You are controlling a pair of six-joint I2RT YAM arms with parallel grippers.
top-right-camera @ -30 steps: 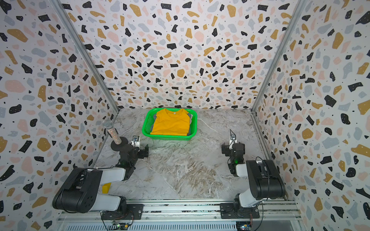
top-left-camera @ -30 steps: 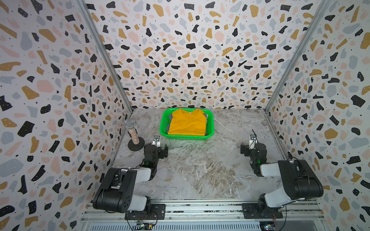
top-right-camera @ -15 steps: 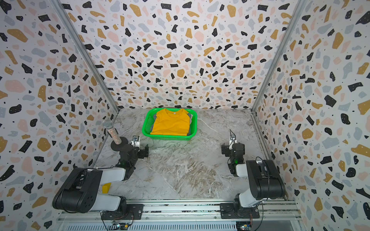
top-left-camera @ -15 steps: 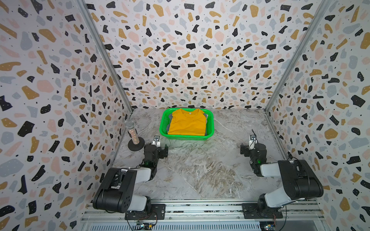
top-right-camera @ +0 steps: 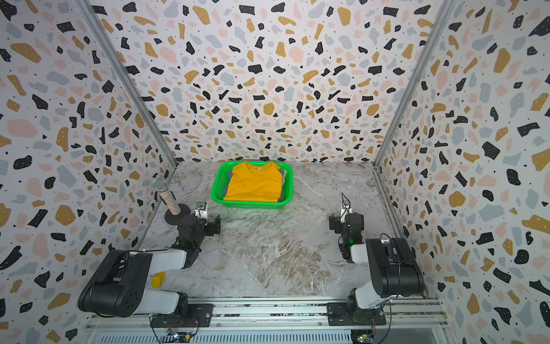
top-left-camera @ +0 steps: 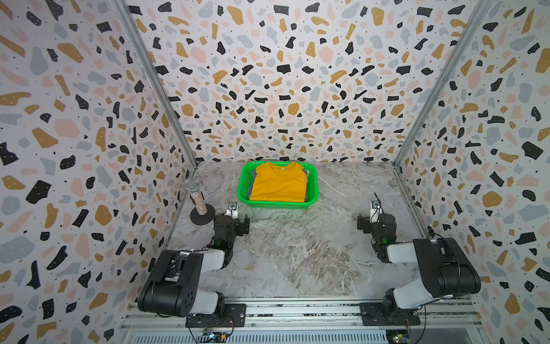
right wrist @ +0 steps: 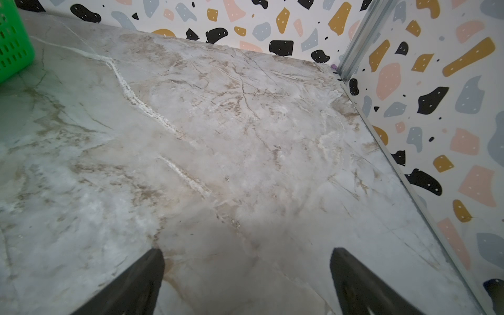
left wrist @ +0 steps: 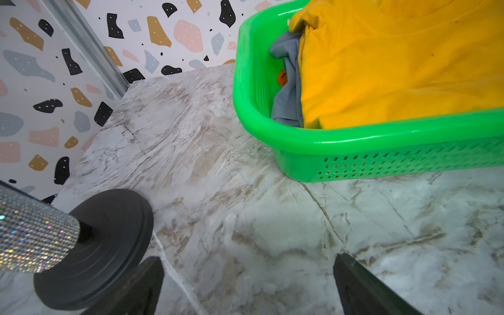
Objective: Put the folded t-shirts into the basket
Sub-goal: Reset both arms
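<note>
The green basket point(top-left-camera: 278, 205) point(top-right-camera: 251, 205) stands at the back middle of the marble table. A mustard yellow folded t-shirt point(top-left-camera: 279, 183) point(top-right-camera: 254, 184) lies on top inside it. In the left wrist view the yellow shirt point(left wrist: 395, 68) covers a grey one point(left wrist: 287, 103), and a bit of orange cloth point(left wrist: 282, 77) peeks out below the basket's rim point(left wrist: 381, 136). A pink shirt is hidden. My left gripper point(top-left-camera: 238, 222) point(left wrist: 248, 260) rests open and empty just in front of the basket's left corner. My right gripper point(top-left-camera: 372, 222) point(right wrist: 247, 252) is open and empty over bare table at the right.
A glittery microphone point(top-left-camera: 196, 196) point(left wrist: 32, 231) leans on a round black stand point(top-left-camera: 202, 216) point(left wrist: 103, 240) right beside my left gripper, by the left wall. Patterned walls close three sides. A small yellow piece point(top-right-camera: 157, 280) lies under the left arm. The basket's corner point(right wrist: 13, 46) shows in the right wrist view.
</note>
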